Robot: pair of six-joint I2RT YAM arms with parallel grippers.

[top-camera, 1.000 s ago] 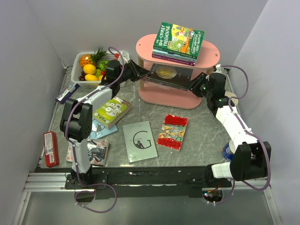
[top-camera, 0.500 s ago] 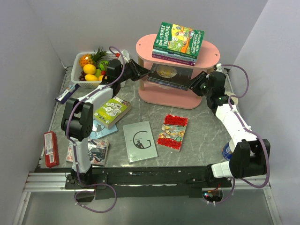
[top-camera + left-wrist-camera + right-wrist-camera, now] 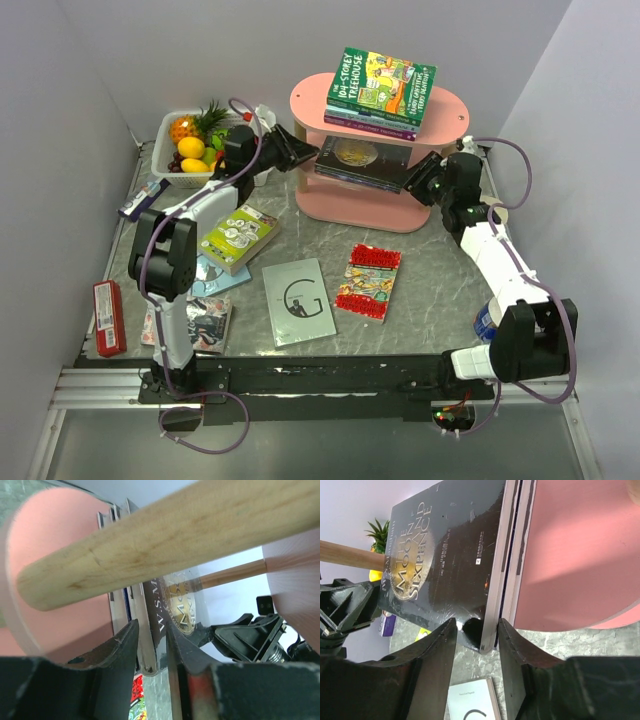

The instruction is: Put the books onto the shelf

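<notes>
"THE MOON AND SIXPENCE" is read on the dark book (image 3: pixel 445 555), "STOREY TREEHOUSE" on the green book (image 3: pixel 380 85), "G" on the grey book (image 3: pixel 298 300).

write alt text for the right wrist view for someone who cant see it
The right gripper straddles the near corner of a black book, The Moon and Sixpence, lying on a thin stack on a pink shelf tier; whether it grips is unclear. Beyond, the left gripper reaches the book's far edge beside a wooden post.
</notes>
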